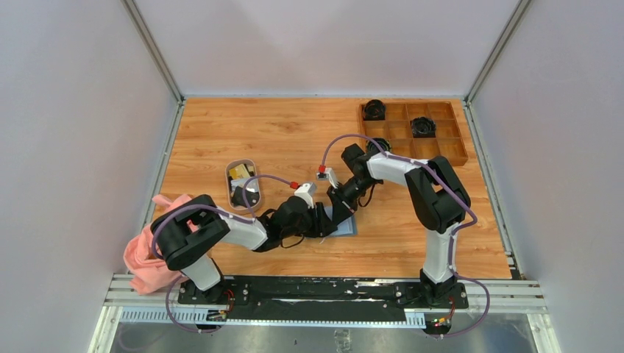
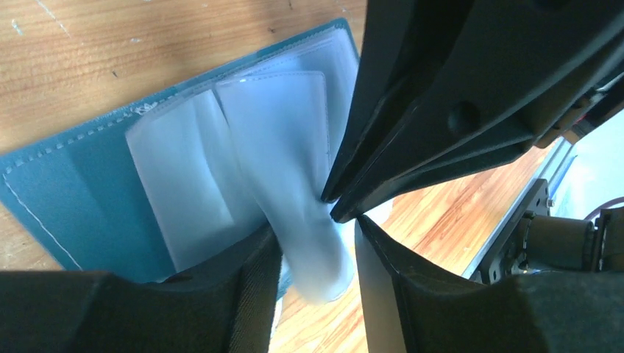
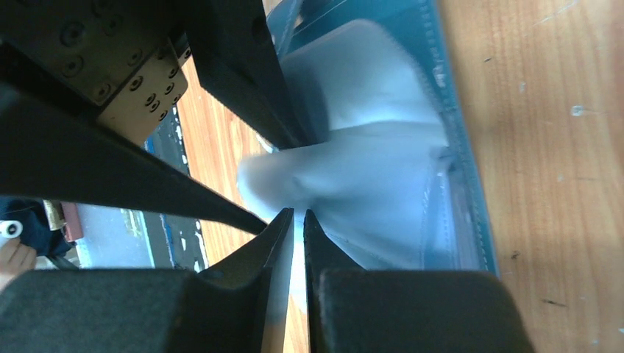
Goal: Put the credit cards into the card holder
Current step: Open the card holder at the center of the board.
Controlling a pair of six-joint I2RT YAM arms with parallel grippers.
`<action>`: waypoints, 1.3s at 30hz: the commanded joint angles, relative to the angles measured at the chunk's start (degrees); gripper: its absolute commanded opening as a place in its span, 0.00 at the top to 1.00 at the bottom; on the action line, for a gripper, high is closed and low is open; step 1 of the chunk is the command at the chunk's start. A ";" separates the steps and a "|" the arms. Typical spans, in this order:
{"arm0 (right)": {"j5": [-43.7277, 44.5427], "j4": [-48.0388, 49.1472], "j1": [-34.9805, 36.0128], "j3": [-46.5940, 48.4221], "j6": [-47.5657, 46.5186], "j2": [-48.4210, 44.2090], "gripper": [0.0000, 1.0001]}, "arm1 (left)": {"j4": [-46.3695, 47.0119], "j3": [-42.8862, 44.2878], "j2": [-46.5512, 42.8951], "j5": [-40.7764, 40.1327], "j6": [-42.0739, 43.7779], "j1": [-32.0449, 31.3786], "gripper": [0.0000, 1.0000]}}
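Note:
The teal-blue card holder (image 2: 81, 198) lies open on the wood, mostly hidden under both grippers in the top view (image 1: 346, 226). One clear inner pocket (image 2: 279, 140) is lifted off it. My right gripper (image 3: 298, 215) is shut on the edge of this pocket (image 3: 368, 169), and its fingers (image 2: 412, 125) reach in from the upper right. My left gripper (image 2: 316, 232) is open around the same pocket, whose free end hangs between its fingers. A yellowish credit card (image 1: 238, 172) lies in the oval dish, apart from both grippers.
The small oval white dish (image 1: 228, 180) sits left of the grippers. A brown wooden compartment tray (image 1: 441, 151) with black round parts (image 1: 422, 126) stands at the back right. A pink cloth (image 1: 147, 257) lies by the left arm's base.

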 commanded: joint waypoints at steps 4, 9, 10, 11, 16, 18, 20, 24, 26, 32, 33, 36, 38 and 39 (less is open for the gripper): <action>0.36 -2.75 -0.85 1.30 -2.42 -2.45 0.85 | -7.51 -2.20 5.58 -1.23 -0.31 1.62 0.71; 7.56 -3.90 -1.33 0.56 -6.86 -6.11 0.84 | -7.51 -3.22 4.59 -1.23 -0.37 2.31 0.73; 8.62 -3.90 -1.52 0.33 -6.95 -6.59 0.84 | -7.51 -3.25 4.46 -1.23 -0.30 2.36 0.73; 9.56 -3.90 -1.56 0.34 -6.96 -6.89 0.84 | -7.51 -3.16 4.38 -1.23 -0.24 2.40 0.73; 13.21 -3.64 -1.59 0.66 -5.34 -5.77 0.84 | -7.45 -2.82 4.49 -1.23 -0.02 2.41 0.72; 14.42 -3.63 -1.59 0.83 -4.65 -4.80 0.84 | -7.42 -2.82 4.36 -1.23 -0.01 2.41 0.72; 15.56 -3.56 -1.63 1.03 -4.02 -3.88 0.83 | -7.42 -2.82 4.20 -1.23 -0.01 2.45 0.72; 17.49 -3.21 -1.65 1.04 -2.96 -3.50 0.79 | -7.47 -2.82 3.85 -1.06 0.07 2.41 0.71; 17.83 -3.11 -1.76 1.03 -2.53 -3.69 0.75 | -7.43 -2.82 3.57 -1.01 0.07 2.43 0.70; 19.03 -2.70 -2.17 0.72 -1.93 -5.41 0.67 | -7.42 -2.90 3.41 -0.84 0.07 2.41 0.70; 19.23 -2.61 -2.28 0.55 -1.84 -5.68 0.66 | -7.42 -2.90 3.44 -0.88 0.00 2.41 0.70; 19.82 -2.50 -2.53 0.34 -1.68 -6.40 0.66 | -7.42 -2.88 3.31 -0.80 -0.01 2.41 0.69; 20.04 -2.49 -2.87 0.25 -1.48 -6.95 0.65 | -7.42 -2.99 3.12 -0.80 -0.01 2.43 0.69; 19.94 -2.42 -3.00 0.13 -1.34 -7.15 0.65 | -7.42 -2.99 3.16 -0.75 -0.04 2.41 0.69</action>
